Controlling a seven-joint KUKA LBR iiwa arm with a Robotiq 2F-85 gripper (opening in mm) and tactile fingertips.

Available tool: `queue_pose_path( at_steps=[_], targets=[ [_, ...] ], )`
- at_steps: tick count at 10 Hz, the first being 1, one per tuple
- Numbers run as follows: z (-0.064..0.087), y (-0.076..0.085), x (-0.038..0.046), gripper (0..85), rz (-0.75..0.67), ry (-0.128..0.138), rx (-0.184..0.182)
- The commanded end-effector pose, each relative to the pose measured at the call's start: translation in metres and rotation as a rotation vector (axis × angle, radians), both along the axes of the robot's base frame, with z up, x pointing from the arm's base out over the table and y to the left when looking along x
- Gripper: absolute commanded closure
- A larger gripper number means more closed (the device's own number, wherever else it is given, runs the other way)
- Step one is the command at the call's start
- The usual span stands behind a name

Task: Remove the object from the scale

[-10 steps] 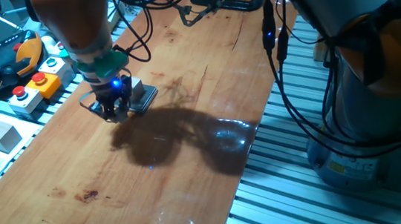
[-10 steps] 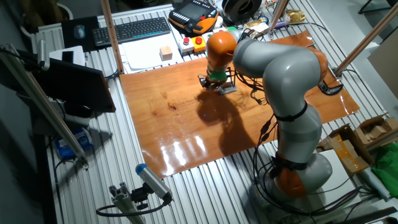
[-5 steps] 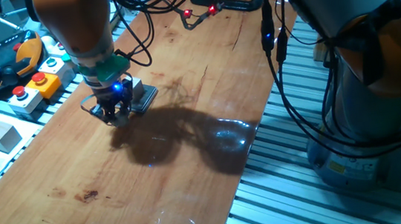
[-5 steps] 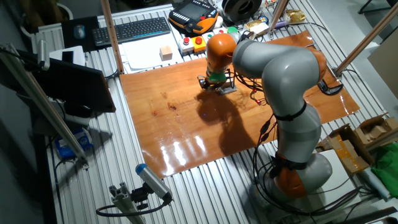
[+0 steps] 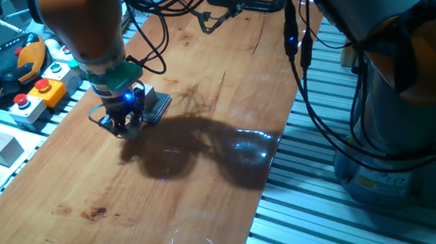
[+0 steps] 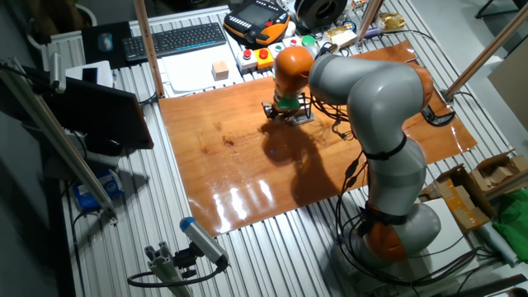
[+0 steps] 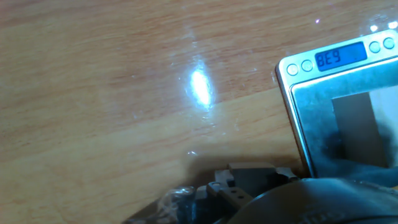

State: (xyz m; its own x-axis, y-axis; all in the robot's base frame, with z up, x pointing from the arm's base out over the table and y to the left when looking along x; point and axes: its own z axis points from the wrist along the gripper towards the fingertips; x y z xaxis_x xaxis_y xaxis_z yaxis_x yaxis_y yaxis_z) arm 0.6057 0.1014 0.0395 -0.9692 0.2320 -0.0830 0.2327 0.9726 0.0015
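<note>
The scale (image 7: pixel 339 118) is a flat pad with a pale rim, a reflective top and a lit blue display, at the right of the hand view. It lies on the wooden table (image 5: pixel 204 140), also seen in the fixed views (image 5: pixel 157 104) (image 6: pixel 302 116). My gripper (image 5: pixel 125 124) (image 6: pixel 279 113) is low over the table, right beside the scale's edge. Dark, blurred parts of the hand (image 7: pixel 249 186) fill the bottom of the hand view. A grey block shows on the visible part of the scale top. I cannot tell whether the fingers hold anything.
Button boxes (image 5: pixel 37 96) and an orange-black pendant (image 5: pixel 2 72) lie at the table's far left. A grey cube (image 5: pixel 1 147) sits on white paper beside the table. Cables (image 5: pixel 238 2) lie at the back. A keyboard (image 6: pixel 177 40) lies behind the table.
The gripper has barely moved beside the scale. Red lights at the back of the table flashed half a second ago and are off now.
</note>
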Motion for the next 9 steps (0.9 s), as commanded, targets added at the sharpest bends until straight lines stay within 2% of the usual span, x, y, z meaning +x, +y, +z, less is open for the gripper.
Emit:
queue_pose_path(
  at_steps=[1, 2, 5, 6, 9],
  targets=[
    [-0.0004, 0.0001, -0.0001, 84.3, -0.003, 0.001, 0.005],
    [-0.0010, 0.0004, -0.0001, 78.0, -0.005, -0.002, 0.006],
    [-0.0010, 0.0006, -0.0002, 38.7, -0.023, -0.020, -0.007],
    [-0.0011, 0.0008, -0.0005, 30.7, -0.032, -0.027, -0.006],
    [-0.0001, 0.0009, -0.0005, 29.0, -0.033, -0.029, -0.005]
  ],
)
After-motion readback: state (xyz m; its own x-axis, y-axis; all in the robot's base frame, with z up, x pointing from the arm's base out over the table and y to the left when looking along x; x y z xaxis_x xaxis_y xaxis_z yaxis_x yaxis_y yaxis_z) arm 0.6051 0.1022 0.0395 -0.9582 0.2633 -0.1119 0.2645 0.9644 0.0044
